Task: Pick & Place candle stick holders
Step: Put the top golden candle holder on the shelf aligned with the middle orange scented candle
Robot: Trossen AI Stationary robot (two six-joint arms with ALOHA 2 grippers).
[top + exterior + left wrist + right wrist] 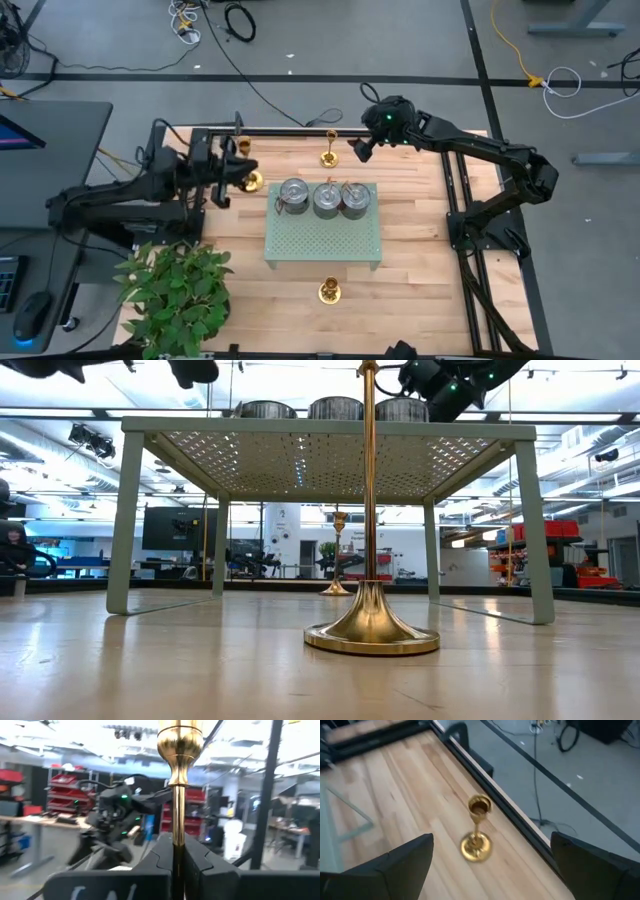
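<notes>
From where I stood, the right gripper [357, 150] hung with fingers spread wide, holding nothing, just beside the brass candlestick [329, 157] at the table's far edge. That candlestick [477, 830] stood upright on its flared base, long axis vertical, cup pointing up, and lay ahead of and below the open fingers, so I judged the right arm the nearer one for it. The left gripper [176, 865] was clamped on the stem of a second candlestick [251, 181] near the table's left edge, also upright. A third candlestick [329, 291] stood alone on the near side of the green perforated stand [322, 240], which carried three metal tins [323, 198].
</notes>
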